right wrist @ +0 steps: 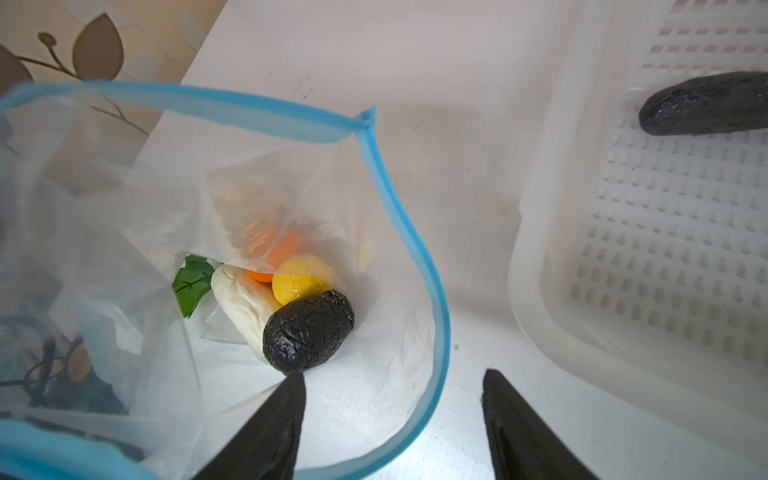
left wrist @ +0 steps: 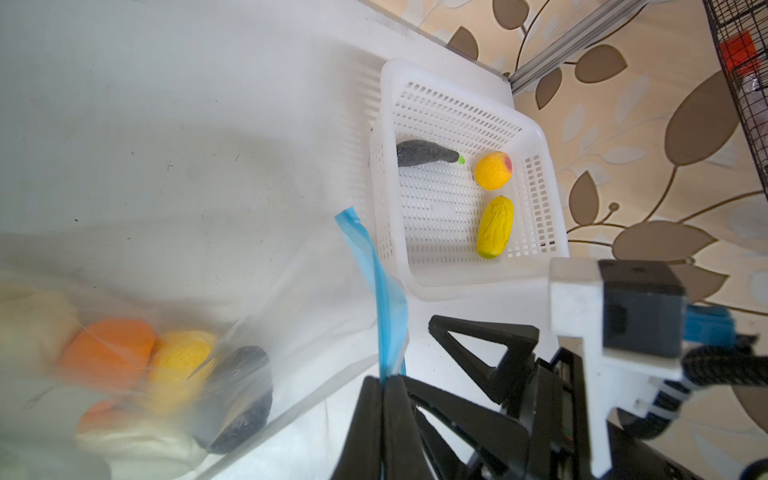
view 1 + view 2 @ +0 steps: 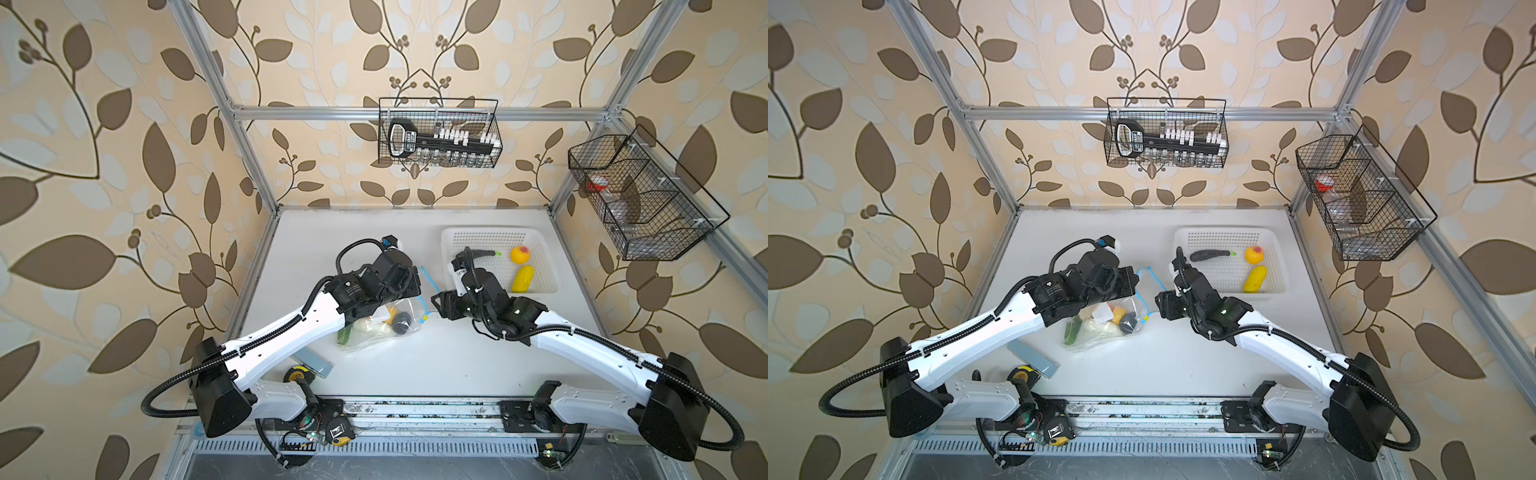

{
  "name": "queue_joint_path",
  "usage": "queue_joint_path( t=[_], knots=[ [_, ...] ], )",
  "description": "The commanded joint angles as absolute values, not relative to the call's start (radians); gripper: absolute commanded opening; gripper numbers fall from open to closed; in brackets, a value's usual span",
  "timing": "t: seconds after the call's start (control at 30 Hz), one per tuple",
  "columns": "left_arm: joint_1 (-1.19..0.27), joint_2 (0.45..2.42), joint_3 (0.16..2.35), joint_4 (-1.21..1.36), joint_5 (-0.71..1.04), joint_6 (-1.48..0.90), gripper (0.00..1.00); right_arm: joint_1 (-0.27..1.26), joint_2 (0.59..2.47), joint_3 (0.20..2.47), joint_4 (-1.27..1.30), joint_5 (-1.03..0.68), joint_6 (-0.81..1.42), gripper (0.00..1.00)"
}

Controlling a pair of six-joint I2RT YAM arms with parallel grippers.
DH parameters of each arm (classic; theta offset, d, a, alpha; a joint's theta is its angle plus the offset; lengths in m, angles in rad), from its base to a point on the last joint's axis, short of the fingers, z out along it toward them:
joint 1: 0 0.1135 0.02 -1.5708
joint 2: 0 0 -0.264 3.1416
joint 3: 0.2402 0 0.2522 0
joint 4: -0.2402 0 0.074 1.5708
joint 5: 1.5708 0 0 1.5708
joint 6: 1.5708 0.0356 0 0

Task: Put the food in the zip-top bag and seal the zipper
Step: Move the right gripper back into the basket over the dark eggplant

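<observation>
- Between your left gripper tips, the zipper is clamped, bag mouth open.
- Your right gripper hangs empty, spread.
- Filling, likely: next, the eggplant from the basket beside it.

Left arm reaches in from the near-left corner toward mid-table; left wrist is bent over, and from above it hides the jaws; left gripper is clamped tight in its own wrist view, jaws pinched on the zipper; right arm comes in from the near-right corner, right wrist turned toward the left arm; right gripper has its jaws well apart, both fingers bare, gripping nothing
</observation>
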State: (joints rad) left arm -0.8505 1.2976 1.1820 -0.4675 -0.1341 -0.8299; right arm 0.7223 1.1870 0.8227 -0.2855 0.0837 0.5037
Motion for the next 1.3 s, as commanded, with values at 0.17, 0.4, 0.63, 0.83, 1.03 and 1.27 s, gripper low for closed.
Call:
queue_joint_path(
  t=[0.17, 0.4, 0.63, 0.83, 1.03, 1.27],
  knots=[
    [-0.853, 1.266, 1.205, -0.459, -0.134, -0.794, 0.00, 0.623, 1.131, 0.867, -0.318, 0.117, 0.536, 0.66],
    [-0.853, 1.258, 1.194, -0.458, -0.094, -0.766, 0.00, 0.482, 1.185, 0.864, -0.302, 0.111, 0.622, 0.66],
    [-0.852, 1.248, 1.184, -0.453, -0.075, -0.728, 0.00, 0.342, 1.314, 0.875, -0.208, 0.048, 0.732, 0.66],
    [-0.852, 1.252, 1.181, -0.451, -0.052, -0.706, 0.00, 0.293, 1.458, 0.965, -0.193, 0.109, 0.803, 0.66],
    [-0.851, 1.253, 1.166, -0.437, -0.050, -0.688, 0.00, 0.253, 1.595, 1.073, -0.232, 0.163, 0.887, 0.65],
    [-0.851, 1.270, 1.170, -0.426, -0.054, -0.669, 0.00, 0.229, 1.729, 1.219, -0.329, 0.224, 0.943, 0.65]
  ],
)
